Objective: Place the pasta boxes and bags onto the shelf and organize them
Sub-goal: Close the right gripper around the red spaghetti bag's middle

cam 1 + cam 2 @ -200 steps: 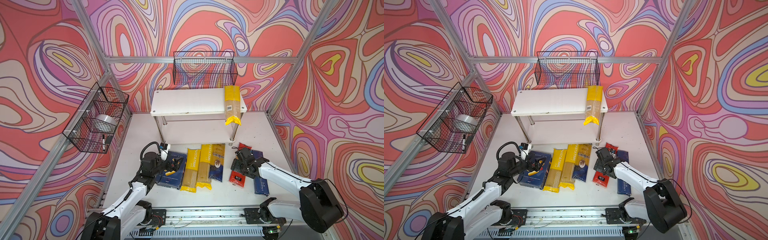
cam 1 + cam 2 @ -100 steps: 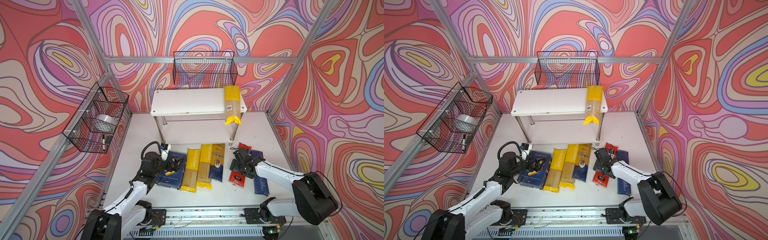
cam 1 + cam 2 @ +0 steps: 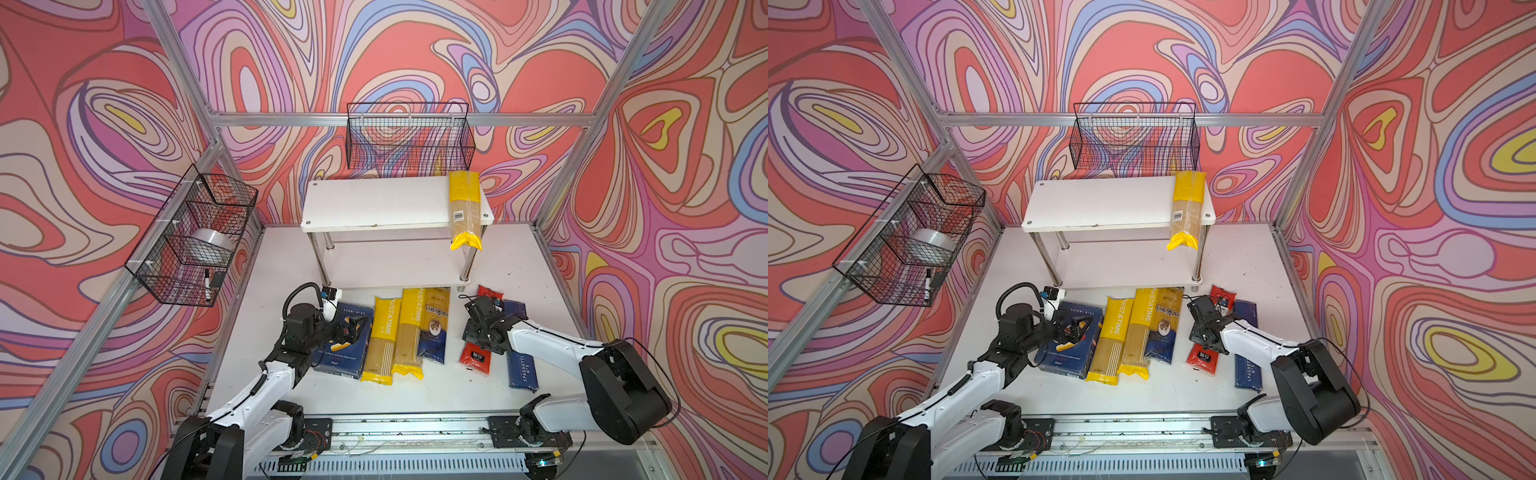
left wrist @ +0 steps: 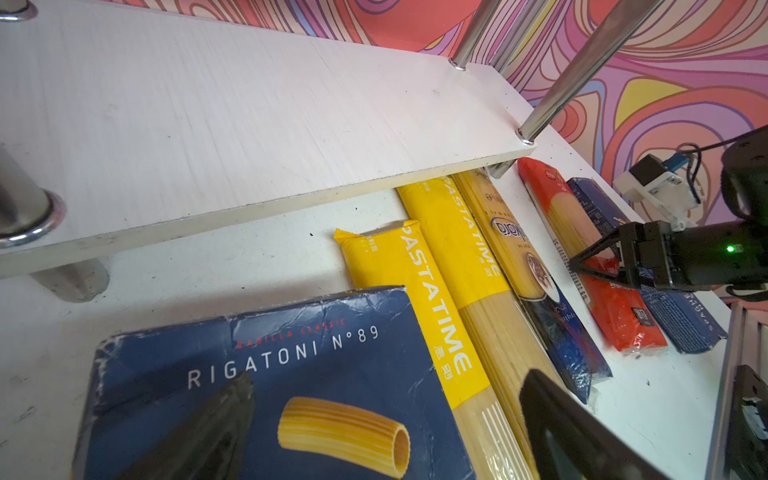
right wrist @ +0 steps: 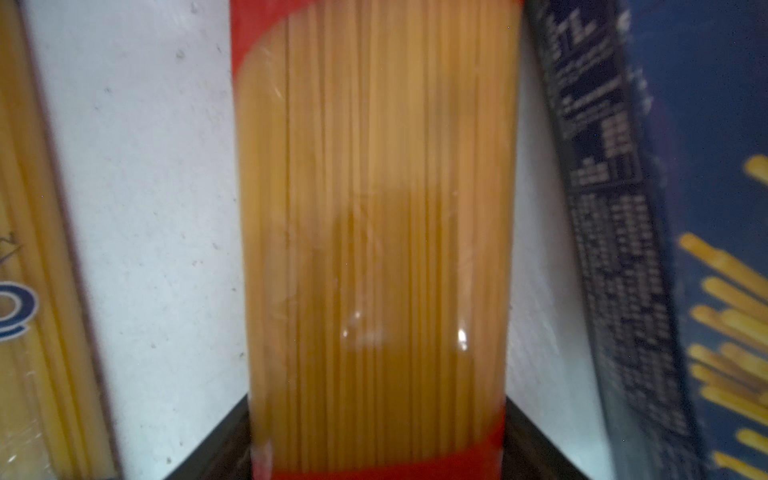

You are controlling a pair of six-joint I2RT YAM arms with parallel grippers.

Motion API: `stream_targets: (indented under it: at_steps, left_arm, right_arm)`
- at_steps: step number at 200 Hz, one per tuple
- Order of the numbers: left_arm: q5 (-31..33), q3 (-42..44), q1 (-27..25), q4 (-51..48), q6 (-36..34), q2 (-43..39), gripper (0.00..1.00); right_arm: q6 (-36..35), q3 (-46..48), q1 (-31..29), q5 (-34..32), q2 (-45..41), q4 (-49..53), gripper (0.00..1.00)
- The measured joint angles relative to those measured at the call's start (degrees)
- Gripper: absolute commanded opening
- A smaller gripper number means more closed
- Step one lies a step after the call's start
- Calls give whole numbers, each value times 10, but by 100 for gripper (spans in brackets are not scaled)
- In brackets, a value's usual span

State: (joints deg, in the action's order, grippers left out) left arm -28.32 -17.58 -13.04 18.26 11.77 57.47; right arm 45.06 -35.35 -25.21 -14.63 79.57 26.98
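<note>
red spaghetti pack (image 5: pixel 374 208): lies flat on the table (image 3: pixel 415 399), directly under the right gripper (image 3: pixel 478 332). This is the one in play right now.
right gripper: straddles the pack across its width, roughly mid-length. In the right wrist view the fingers (image 5: pixel 216 444) sit right at both long edges.
grip: the jaws stand fairly wide, but honestly I can't tell if they're pinching the pack or just bracketing it. That view is blurry.
long axis: runs from the table's front toward the shelf (image 3: pixel 374 203), with the far end near the shelf's front right leg. My guess is a lift and then a slide along its own length gets it onto a board.
neighbours: Spaghetti n.5 box (image 3: pixel 523 368) just beside it on the outer side, and ankara pack (image 3: pixel 434 328) on the inner side with a strip of bare table between. It's tight, so wide jaws could nudge either one.
nearer arm: the right one, easily.
left gripper (image 3: pixel 351 328): well apart, past the PASTATIME packs (image 3: pixel 384 332). Its jaws are spread with nothing in them, and it hovers over the rigatoni box (image 3: pixel 340 357).
shelf so far: one shelved yellow pack (image 3: pixel 464 208) on the top board, sticking out over the front edge.
</note>
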Motion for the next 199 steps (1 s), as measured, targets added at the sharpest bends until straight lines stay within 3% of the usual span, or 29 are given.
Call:
stream_targets:
  at_steps: [133,163,199]
  left_arm:
    - [3,0,0,0,0,-8,100]
    - [5,0,0,0,0,-9,100]
    - [11,0,0,0,0,-9,100]
  right_arm:
    - [-5,28,0,6,-39,-11,43]
    - [-4,31,0,9,-54,-14,28]
    - [-4,54,0,15,-96,-21,19]
